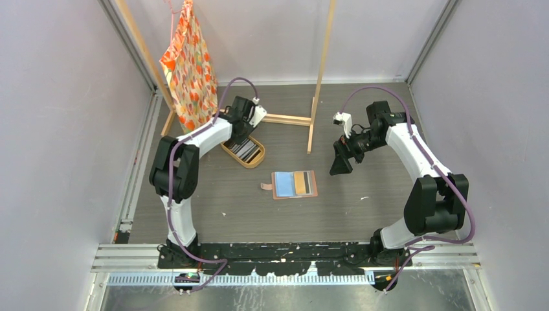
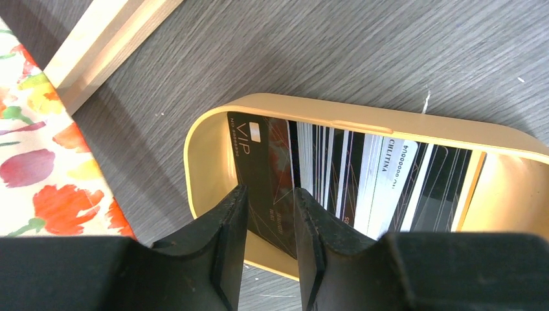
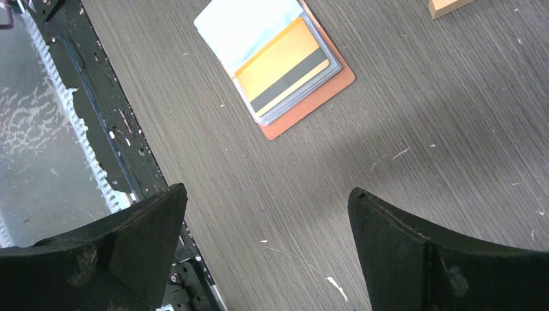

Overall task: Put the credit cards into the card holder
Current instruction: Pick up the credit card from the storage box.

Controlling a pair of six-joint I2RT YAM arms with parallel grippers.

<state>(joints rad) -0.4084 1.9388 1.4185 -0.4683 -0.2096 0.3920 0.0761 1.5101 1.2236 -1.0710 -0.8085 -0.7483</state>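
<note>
Many cards (image 2: 362,181) on edge in tan tray (image 2: 362,123): thin, stiff, light, slick. Pinch flat faces nr top edge. Jaws of left end effector (image 2: 270,192) narrowed astride black VIP card (image 2: 262,162), grip unclear; right end effector (image 3: 268,194) wide open, empty, nr card holder (image 3: 309,100) lying open on table (image 3: 421,162).

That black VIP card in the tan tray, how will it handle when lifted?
The black VIP card looks thin and glossy, so probably light, springy and slippery. It leans against packed neighbouring cards in the tray, so lifting may drag one along.

Grey table (image 1: 362,214) with tray (image 2: 362,122), card holder (image 1: 294,184)
</note>
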